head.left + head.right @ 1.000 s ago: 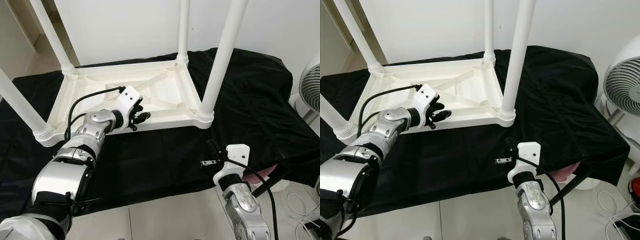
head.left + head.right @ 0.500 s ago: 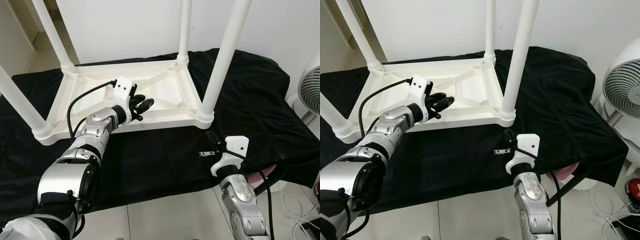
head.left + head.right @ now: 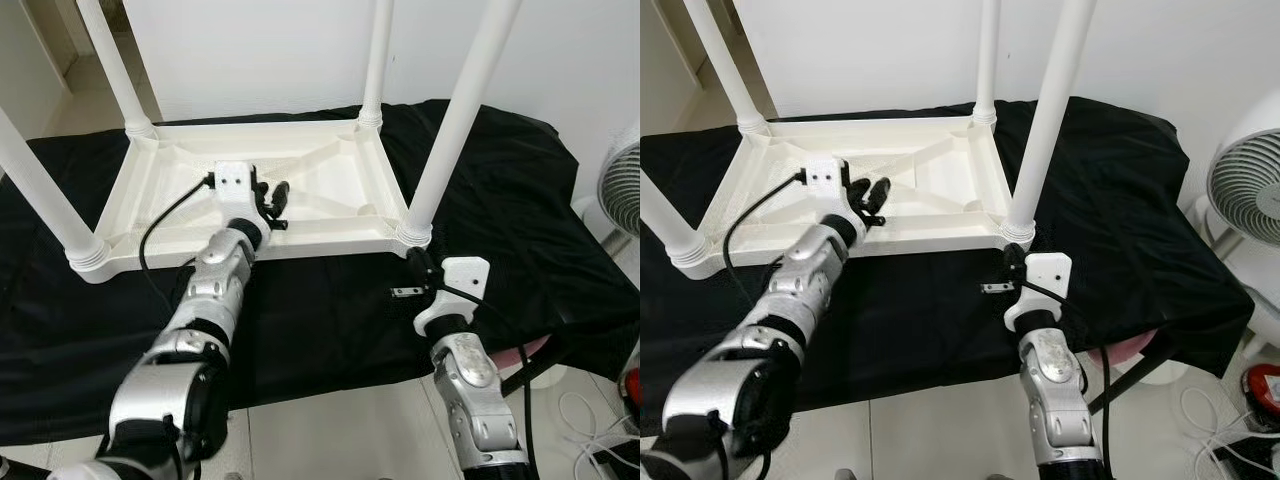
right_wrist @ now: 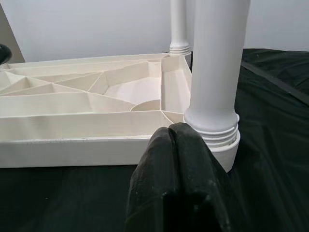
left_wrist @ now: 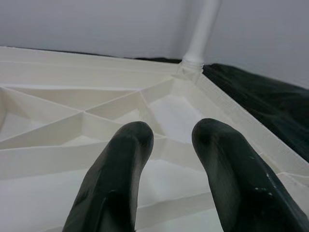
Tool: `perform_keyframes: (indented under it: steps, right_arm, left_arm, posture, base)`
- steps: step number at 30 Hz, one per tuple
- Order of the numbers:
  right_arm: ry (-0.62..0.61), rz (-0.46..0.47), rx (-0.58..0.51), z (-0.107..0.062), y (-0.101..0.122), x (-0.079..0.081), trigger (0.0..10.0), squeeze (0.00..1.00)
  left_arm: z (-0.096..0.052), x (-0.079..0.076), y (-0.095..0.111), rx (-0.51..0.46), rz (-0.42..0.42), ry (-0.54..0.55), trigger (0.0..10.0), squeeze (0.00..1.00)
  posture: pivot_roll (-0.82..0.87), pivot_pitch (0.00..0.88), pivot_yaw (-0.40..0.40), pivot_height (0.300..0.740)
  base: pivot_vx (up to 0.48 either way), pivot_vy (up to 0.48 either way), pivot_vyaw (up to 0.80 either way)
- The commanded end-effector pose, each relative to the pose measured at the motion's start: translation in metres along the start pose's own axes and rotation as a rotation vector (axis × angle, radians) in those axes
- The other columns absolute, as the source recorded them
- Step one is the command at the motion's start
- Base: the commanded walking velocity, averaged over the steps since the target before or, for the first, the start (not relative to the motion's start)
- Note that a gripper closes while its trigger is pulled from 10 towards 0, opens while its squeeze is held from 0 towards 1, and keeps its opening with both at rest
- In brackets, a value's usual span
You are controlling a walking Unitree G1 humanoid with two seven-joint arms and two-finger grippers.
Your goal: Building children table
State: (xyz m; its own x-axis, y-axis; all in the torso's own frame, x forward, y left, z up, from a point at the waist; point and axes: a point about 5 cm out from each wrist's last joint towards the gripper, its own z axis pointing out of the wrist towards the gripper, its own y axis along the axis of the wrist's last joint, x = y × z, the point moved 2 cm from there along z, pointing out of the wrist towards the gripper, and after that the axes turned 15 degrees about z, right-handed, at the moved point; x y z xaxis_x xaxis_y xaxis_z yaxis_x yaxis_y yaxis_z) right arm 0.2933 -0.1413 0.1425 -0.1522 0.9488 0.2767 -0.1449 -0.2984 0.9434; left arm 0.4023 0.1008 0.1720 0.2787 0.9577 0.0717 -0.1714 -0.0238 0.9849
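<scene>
- The white children's table point(image 3: 330, 180) lies upside down on a black cloth point(image 3: 500, 240), its ribbed underside facing up and all four legs seated in the corner sockets and pointing upward. Everything below is placed against this table.
- Biggest risk, as I judge it: the table is light and the cloth loose, so a sideways push from either arm could slide the whole frame or rock a leg that is not fully seated.
- Next risk: the near-right leg point(image 3: 1045, 120) stands just beyond the right gripper point(image 3: 1012, 266). A careless forward reach would knock its collar instead of grasping it.
- Smaller risk: the left gripper point(image 3: 274, 197) could catch its fingers on the diagonal ribs, jamming or levering the frame up.
- Left arm pose: stretched forward over the table's near rim, gripper above the ribbed underside near the middle, fingers parted by a narrow gap with nothing between them.
- Right arm pose: raised in front of the table's near-right corner, just short of that leg's base, fingers pressed together and empty.
</scene>
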Motion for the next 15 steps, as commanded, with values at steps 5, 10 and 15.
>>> perform_keyframes:
  steps: [5,10,15]
  right_arm:
    - [-0.014,-0.014,-0.024,0.008,0.003,-0.003,10.0,0.0]
    - [-0.039,-0.03,-0.047,0.014,0.007,-0.008,10.0,0.0]
    - [-0.04,-0.037,-0.043,0.015,0.005,-0.009,10.0,0.0]
  left_arm:
    - [-0.004,0.003,0.015,-0.095,0.023,0.054,10.0,0.0]
    - [-0.016,-0.004,0.018,-0.133,0.052,0.071,10.0,0.0]
    - [-0.031,-0.015,0.021,-0.156,0.051,0.048,10.0,0.0]
  posture:
    - [-0.18,0.0,0.011,0.74]
    - [-0.18,0.0,0.004,0.74]
    - [-0.17,0.0,0.007,0.74]
  base:
    - [0.0,0.0,0.0]
    - [0.0,0.0,0.0]
    - [0.0,0.0,0.0]
